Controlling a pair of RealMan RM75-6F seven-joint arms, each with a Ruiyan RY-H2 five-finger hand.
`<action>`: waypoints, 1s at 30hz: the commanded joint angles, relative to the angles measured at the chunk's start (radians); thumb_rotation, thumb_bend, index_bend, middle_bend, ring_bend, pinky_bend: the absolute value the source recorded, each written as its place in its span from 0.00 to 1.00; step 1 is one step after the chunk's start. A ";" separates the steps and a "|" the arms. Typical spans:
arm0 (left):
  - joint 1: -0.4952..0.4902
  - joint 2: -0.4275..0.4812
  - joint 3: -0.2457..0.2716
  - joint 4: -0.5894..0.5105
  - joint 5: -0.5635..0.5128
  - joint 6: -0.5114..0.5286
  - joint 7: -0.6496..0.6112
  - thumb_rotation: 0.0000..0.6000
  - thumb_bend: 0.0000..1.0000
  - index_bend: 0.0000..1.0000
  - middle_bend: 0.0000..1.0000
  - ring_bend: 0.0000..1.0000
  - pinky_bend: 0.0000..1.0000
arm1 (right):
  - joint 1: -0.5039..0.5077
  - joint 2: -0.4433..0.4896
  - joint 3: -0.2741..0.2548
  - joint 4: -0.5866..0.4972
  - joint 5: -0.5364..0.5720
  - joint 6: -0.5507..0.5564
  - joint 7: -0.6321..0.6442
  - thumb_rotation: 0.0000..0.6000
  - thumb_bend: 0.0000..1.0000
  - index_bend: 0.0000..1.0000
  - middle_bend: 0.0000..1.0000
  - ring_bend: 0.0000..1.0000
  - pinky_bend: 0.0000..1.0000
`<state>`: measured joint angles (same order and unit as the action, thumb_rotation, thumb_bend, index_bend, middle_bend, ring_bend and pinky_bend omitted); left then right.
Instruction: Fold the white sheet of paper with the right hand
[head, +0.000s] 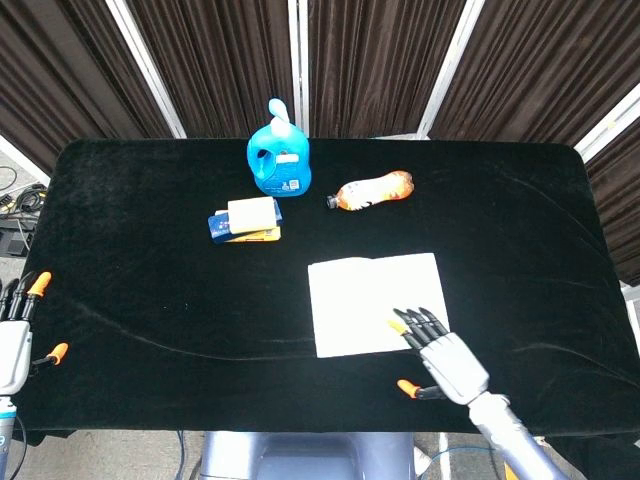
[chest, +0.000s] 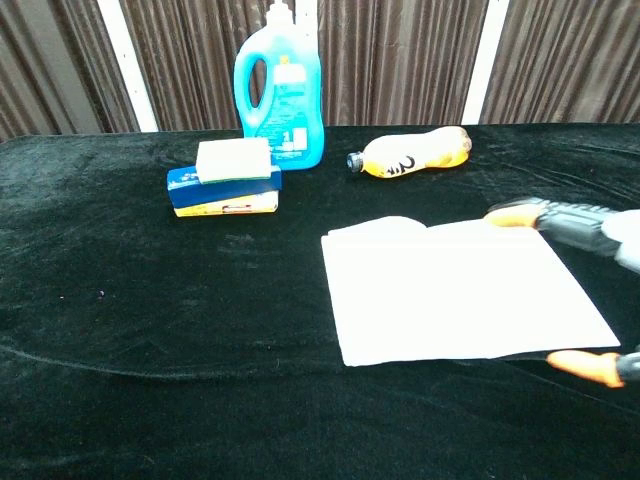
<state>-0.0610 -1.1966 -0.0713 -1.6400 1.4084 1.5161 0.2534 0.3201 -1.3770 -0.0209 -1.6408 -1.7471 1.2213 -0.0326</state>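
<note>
The white sheet of paper (head: 377, 303) (chest: 462, 285) lies flat on the black tablecloth, right of centre, its far left corner slightly lifted. My right hand (head: 444, 361) (chest: 590, 290) hovers over the paper's near right corner, fingers spread and empty, orange index fingertip over the sheet. Only its finger ends and thumb tip show in the chest view, at the right edge. My left hand (head: 14, 342) stays at the table's near left edge, fingers apart, holding nothing.
A blue detergent jug (head: 279, 160) (chest: 280, 88) stands at the back centre. An orange bottle (head: 372, 190) (chest: 412, 154) lies on its side right of it. A white sponge on a blue and yellow box (head: 245, 220) (chest: 226, 178) sits left of the paper.
</note>
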 joint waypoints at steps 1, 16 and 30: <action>-0.001 0.002 -0.002 0.000 -0.007 -0.005 -0.002 1.00 0.18 0.00 0.00 0.00 0.00 | 0.021 -0.058 0.024 0.008 0.059 -0.042 -0.042 1.00 0.17 0.00 0.00 0.00 0.00; -0.005 0.011 -0.016 -0.004 -0.056 -0.026 -0.001 1.00 0.19 0.00 0.00 0.00 0.00 | 0.061 -0.238 0.081 0.113 0.218 -0.104 -0.123 1.00 0.17 0.00 0.00 0.00 0.00; -0.010 0.009 -0.023 -0.006 -0.088 -0.041 0.017 1.00 0.19 0.00 0.00 0.00 0.00 | 0.076 -0.353 0.099 0.216 0.271 -0.095 -0.109 1.00 0.17 0.00 0.00 0.00 0.00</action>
<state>-0.0713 -1.1874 -0.0939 -1.6457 1.3202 1.4758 0.2701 0.3935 -1.7221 0.0743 -1.4320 -1.4809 1.1233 -0.1463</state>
